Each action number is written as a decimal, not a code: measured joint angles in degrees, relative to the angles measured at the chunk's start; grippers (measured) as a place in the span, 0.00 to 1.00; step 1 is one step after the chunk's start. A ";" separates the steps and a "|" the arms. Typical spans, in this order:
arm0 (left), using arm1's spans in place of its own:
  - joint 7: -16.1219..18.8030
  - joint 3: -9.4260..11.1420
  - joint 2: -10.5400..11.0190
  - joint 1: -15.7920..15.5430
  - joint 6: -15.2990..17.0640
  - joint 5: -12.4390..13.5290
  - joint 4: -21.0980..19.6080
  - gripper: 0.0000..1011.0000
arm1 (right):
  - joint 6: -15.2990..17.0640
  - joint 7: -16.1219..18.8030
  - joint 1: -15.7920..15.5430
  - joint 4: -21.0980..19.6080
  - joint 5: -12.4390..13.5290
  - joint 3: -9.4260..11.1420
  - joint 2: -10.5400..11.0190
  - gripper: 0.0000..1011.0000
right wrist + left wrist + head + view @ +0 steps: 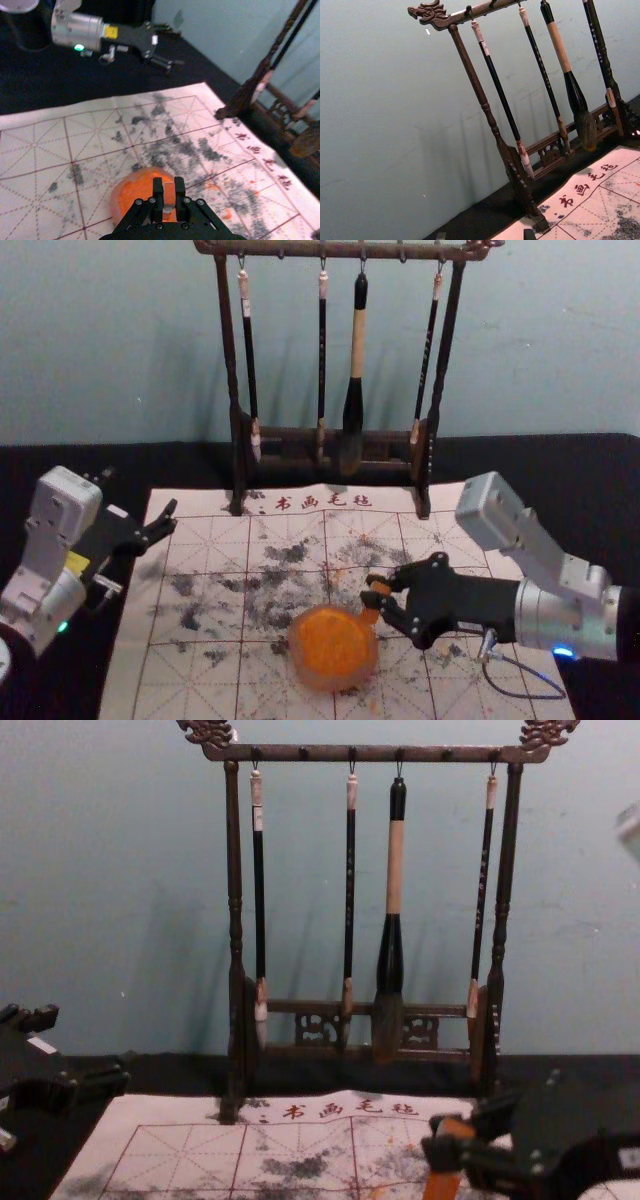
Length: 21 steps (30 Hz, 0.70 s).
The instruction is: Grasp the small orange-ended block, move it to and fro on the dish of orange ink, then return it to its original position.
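Orange block [169, 191], clamped in my right gripper [169, 181], dish [295, 655] right side: stroke level, lightly. Left gripper [485, 235]: left, fingers apart.

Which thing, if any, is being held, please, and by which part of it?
The right gripper holds the orange block by its upper part, pinched between its fingertips.

I'm working in dim, soft light that seems to be coming from the three o'clock side, since the brushes [321, 360] are casting faint shadows toward nine on the wall [110, 350]. The black desk [590, 480] is swallowing detail. In my head view, a green lamp [63, 626] is glowing at eight o'clock, a blue lamp [564, 651] at four. My right wrist view is blurring the rack [228, 350].
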 joint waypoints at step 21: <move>0.00 0.00 0.00 0.00 0.00 0.00 0.00 0.99 | 3.60 2.58 4.19 3.65 -3.72 -5.28 -3.12 0.09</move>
